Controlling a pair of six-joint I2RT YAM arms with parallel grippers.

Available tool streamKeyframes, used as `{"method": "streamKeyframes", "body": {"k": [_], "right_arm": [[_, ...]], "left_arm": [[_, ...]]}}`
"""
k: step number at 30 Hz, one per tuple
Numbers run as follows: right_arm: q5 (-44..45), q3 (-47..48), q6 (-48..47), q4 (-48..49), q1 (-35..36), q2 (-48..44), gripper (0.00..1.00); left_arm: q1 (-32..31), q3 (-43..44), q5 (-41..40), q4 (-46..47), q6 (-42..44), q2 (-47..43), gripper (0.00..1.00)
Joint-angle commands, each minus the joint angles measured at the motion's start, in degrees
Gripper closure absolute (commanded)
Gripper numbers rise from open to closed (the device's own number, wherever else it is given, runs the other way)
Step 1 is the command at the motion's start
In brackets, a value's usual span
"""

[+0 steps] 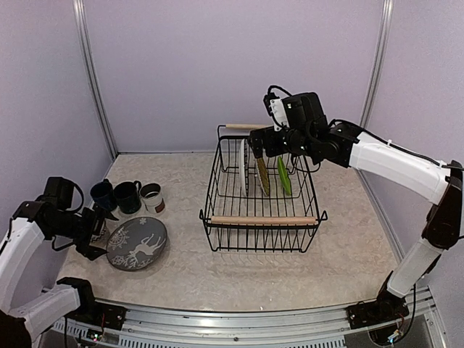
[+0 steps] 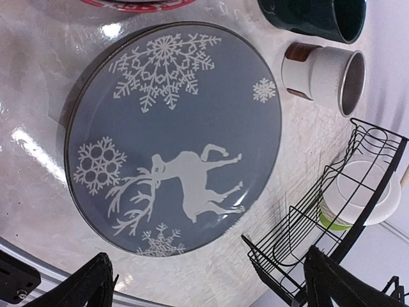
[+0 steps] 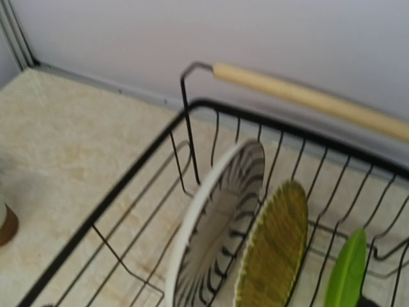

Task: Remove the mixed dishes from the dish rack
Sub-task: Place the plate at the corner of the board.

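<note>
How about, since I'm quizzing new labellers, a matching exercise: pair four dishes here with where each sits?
Dishes:
1. grey reindeer plate
2. striped plate
3. white-and-brown cup
4. lime-green plate

Places:
A. on edge in the rack, leftmost of three
B. beside the dark green mug
C. on edge in the rack, rightmost of three
D. flat on the table, left of the rack

Pairs: 1-D, 2-A, 3-B, 4-C.
</note>
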Motion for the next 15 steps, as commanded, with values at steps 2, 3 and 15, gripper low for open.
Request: {"method": "streamKeyframes", "body": {"k": [2, 3, 15], "right_arm": [[-3.54, 1.3, 6.46, -3.94, -2.69, 2.89, 0.0], [-4.19, 1.25, 8.04, -4.12, -3.19, 3.39, 0.0], [-14.32, 8.78, 13.83, -4.12, -4.72, 15.19, 0.13]], "left_arm": [[0.18, 5.67, 0.83, -1.03, 3.22, -0.37, 0.01], [0.18, 7.03, 1.24, 0.09, 4.58, -0.25, 0.01], [-7.53, 35.75, 3.97, 11.15, 25.85, 16.13, 0.04]]}}
